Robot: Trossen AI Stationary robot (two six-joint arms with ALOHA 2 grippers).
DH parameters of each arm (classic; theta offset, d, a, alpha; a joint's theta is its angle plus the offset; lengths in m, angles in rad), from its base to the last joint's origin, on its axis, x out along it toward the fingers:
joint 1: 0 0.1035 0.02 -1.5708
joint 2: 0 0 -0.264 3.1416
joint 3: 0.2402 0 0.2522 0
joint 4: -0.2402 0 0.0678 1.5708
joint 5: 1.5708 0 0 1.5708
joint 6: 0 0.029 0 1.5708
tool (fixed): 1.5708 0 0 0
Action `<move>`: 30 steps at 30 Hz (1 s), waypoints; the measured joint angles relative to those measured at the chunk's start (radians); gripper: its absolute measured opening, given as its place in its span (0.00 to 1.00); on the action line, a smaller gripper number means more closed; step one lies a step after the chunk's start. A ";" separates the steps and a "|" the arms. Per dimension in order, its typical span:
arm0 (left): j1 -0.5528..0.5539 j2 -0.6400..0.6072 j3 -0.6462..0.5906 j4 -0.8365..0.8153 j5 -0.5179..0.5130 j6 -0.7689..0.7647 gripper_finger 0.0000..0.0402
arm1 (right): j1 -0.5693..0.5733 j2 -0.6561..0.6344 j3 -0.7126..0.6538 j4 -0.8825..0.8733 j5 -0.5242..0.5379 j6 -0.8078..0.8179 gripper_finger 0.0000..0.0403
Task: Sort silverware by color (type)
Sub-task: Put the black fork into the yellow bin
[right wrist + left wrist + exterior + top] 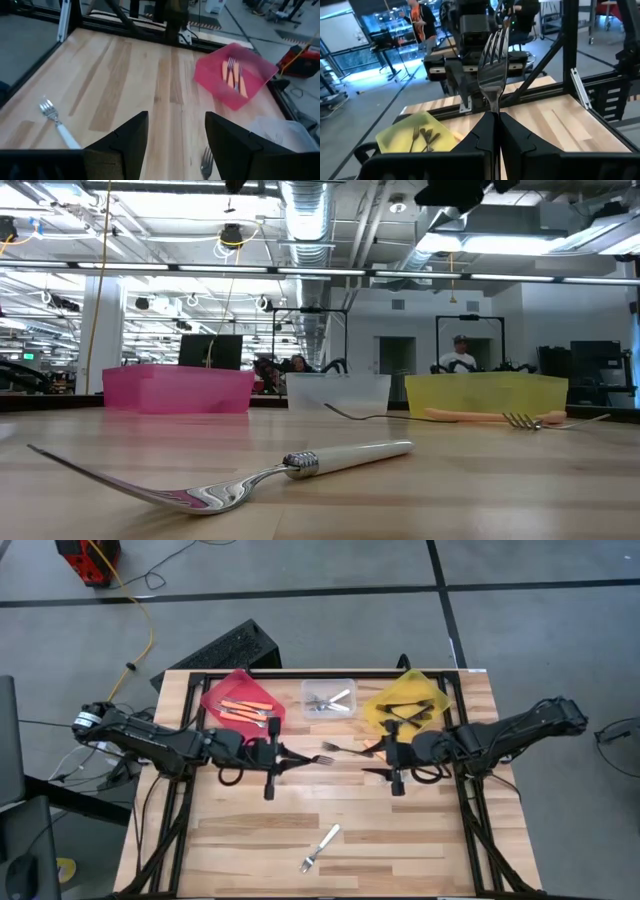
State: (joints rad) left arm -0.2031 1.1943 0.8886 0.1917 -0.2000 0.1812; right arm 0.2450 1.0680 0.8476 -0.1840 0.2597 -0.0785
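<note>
— Two forks are not yet binned: a white-handled fork point(320, 848) lying flat on the table point(240, 830) near its front edge, and a silver fork point(340, 749) up at the middle, held by the left pincer point(312, 758).

— How is it held?

— Left pincer is clamped together on the handle, tines pointing out toward the right arm. The right pincer point(372, 752) stands apart just beside the tines, holding nothing.

— And the sorted ones?

— Orange-handled forks point(248, 710) in the red bin point(215, 698), silver ones point(328, 700) in the clear bin point(347, 713), dark ones point(408, 710) in the yellow bin point(375, 705).

— How should these handle?

— Light and stiff, I'd judge, but thin and slick. The flat fork leaves little to get under; pinch it across the handle near mid-length, not the tines.
</note>
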 joint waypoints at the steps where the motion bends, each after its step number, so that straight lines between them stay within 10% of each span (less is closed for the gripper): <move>1: 0.000 0.000 0.000 -0.002 0.000 -0.003 0.00 | -0.002 0.000 -0.010 0.021 0.000 -0.008 0.55; 17: 0.010 -0.218 -0.321 0.333 0.032 -0.078 0.00 | -0.115 0.001 -0.020 0.116 -0.137 -0.109 0.55; 30: 0.018 -0.256 -0.416 0.480 0.070 -0.166 0.00 | -0.278 0.001 -0.376 0.907 -0.368 -0.032 0.55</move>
State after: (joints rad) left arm -0.1854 0.9381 0.4728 0.6712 -0.1298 0.0155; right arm -0.0333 1.0687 0.4713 0.7229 -0.1079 -0.1108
